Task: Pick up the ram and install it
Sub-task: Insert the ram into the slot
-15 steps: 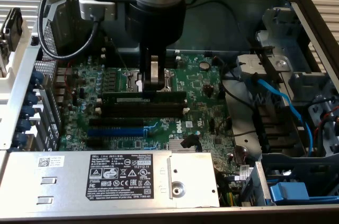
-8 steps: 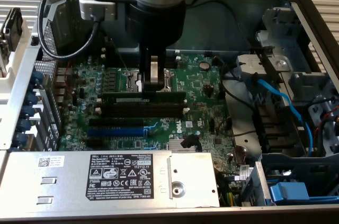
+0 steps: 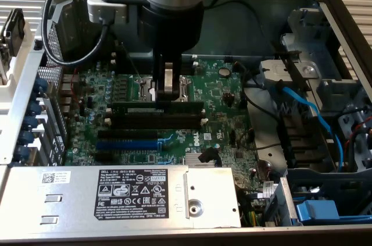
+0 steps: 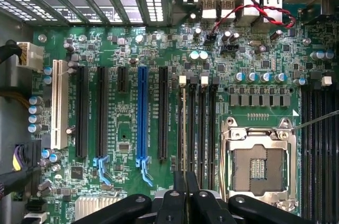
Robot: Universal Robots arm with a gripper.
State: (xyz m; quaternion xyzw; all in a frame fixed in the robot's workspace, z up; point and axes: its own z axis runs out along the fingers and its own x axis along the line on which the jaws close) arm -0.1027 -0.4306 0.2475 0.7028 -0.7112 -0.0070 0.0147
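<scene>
The end effector (image 3: 167, 90) stands closed on the ram (image 3: 158, 108); the ram sits along a black memory slot (image 3: 160, 120) mid-motherboard (image 3: 224, 106).

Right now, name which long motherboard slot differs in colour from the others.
The blue expansion slot; the long slots beside it are black, plus one white slot at the edge.

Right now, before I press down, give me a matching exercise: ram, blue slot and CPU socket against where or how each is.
1 ram
2 blue slot
3 CPU socket

A empty, no chip in it
B between black expansion slots
C in the gripper, along the memory slots

Pairs: 1-C, 2-B, 3-A
</scene>
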